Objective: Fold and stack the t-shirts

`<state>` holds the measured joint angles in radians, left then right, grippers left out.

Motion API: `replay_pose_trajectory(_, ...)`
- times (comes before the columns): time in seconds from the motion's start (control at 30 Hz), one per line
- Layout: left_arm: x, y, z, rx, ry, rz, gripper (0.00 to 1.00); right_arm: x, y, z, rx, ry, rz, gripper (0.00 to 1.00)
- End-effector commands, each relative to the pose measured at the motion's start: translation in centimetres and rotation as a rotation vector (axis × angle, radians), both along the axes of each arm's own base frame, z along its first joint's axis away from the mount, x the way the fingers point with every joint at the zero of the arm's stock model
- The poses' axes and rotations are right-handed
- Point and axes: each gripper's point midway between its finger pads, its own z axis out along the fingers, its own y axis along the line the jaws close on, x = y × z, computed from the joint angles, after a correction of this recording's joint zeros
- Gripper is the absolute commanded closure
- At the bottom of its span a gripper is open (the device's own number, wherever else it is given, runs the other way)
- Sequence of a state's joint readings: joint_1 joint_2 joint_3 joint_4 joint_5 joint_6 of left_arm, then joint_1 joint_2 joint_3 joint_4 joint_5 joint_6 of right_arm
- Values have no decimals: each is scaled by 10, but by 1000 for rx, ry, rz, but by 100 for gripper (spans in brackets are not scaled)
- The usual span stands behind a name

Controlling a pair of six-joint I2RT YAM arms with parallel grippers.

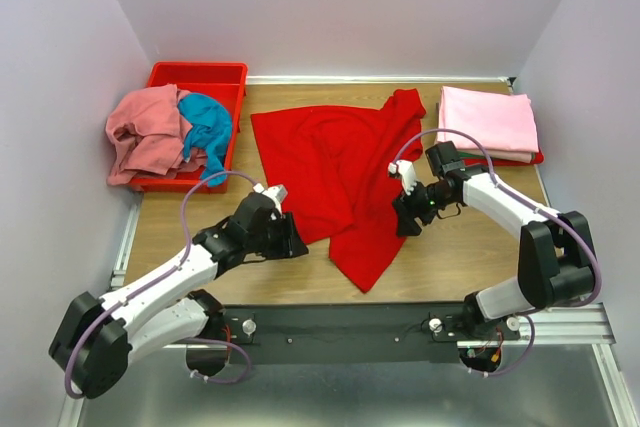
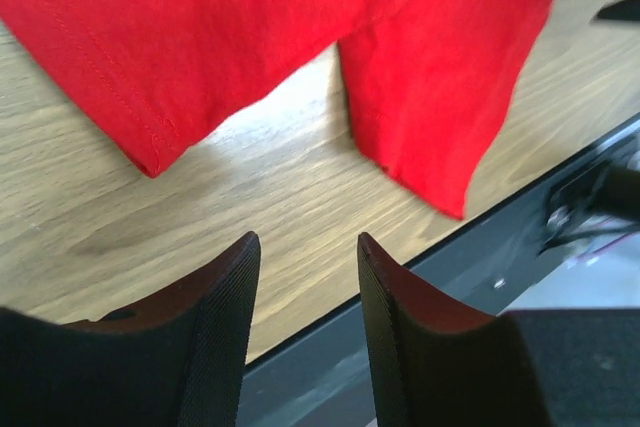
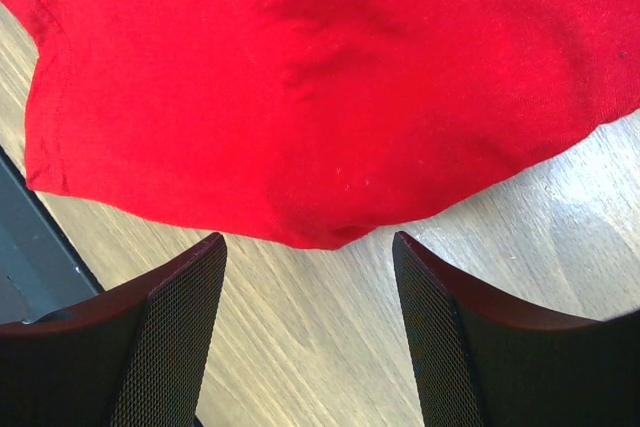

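In red bin [image 1: 200,72], salmon shirt [image 1: 145,132], teal shirt [image 1: 210,125]

Lab test cell, white walls [image 1: 350,7], aluminium rail [image 1: 578,321]

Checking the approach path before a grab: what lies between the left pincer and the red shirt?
Only bare wooden table. The left wrist view shows nothing else between the left pincer and the nearest hem of the red shirt.
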<state>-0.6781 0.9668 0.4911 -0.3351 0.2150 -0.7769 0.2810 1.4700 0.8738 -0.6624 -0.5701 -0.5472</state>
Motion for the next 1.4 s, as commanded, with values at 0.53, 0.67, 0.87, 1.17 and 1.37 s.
replay_pose_trajectory(0.53,21,25,-29,-3,48,380,46,-1,1,-6,-4,1,8,25)
replay_pose_trajectory(0.67,23,30,-41,55,80,418,46,-1,1,-7,-1,8,8,25)
replay_pose_trajectory(0.87,30,28,-49,87,95,433,46,-2,2,-7,0,11,9,25)
replay_pose_trajectory(1.17,52,41,-50,204,96,566,53,-2,2,-7,6,11,10,25)
replay_pose_trajectory(1.37,54,40,-47,187,83,568,89,-2,1,-7,-1,12,4,25)
